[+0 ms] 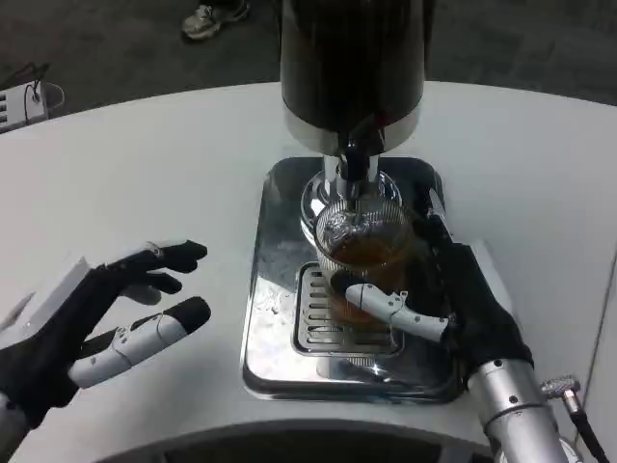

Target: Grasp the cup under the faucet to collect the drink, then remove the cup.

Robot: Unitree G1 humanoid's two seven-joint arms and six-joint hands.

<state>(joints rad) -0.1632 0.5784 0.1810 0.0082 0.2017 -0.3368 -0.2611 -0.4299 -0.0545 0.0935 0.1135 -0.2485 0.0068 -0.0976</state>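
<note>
Head view, nearest first: the right hand reaches in from the lower right over the silver drip tray, and its fingers stand open around the clear cup. One white finger lies across the cup's near side, low on the wall, while the dark fingers curl round its right side, so the cup stands between them, not yet gripped. Brown drink fills the cup's lower part, roughly down to where the near finger crosses it. Just under that finger, the slotted grate of the tray shows, and the cup sits over it.

Well apart to the left of those fingers, the left hand hovers over the white table. Its fingers are spread and point toward the tray, holding nothing and touching nothing that can be seen; the tips stop short of the tray's left edge.

Directly above the cup, just beyond the right fingers, the faucet comes down over the cup's mouth. Behind and above it stands the dark body of the dispenser with a silver band round its base.

Farthest off, past the table's rim, a shoe rests on the dark floor, and a white power strip lies at the far left.
</note>
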